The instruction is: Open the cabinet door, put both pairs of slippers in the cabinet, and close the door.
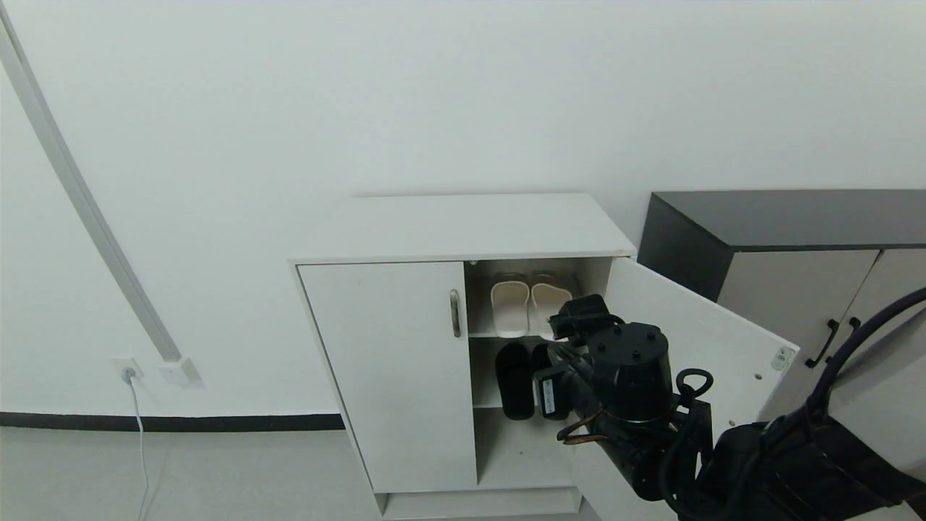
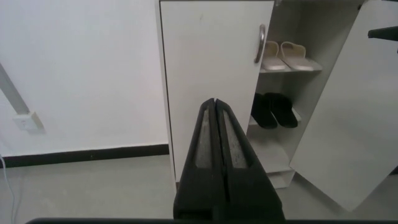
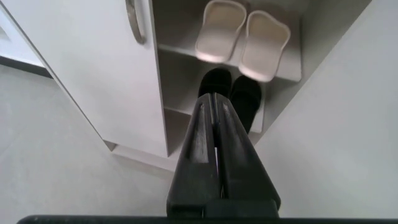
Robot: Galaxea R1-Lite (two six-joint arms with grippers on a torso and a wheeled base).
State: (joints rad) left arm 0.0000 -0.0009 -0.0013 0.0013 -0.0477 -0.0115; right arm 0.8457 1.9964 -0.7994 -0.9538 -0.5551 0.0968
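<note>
Inside cabinet [image 1: 463,224]: cream slippers [image 1: 530,307] shelved above black slippers [image 1: 515,380]. Right hand [image 3: 214,99] clenched, empty, before cabinet opening. Back out, swing behind open door [image 1: 687,340], push outer face until flush.

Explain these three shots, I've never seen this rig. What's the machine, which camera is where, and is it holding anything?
It is a two-armed robot on wheels. The wide picture comes from a camera on its head. The other two come from a camera on each wrist, looking along that arm's claw. Ahead is a white cabinet with its right door standing open and its left door shut. Beige slippers sit on the upper shelf, black slippers on the shelf below. The left claw and right claw are both shut and hold nothing.
</note>
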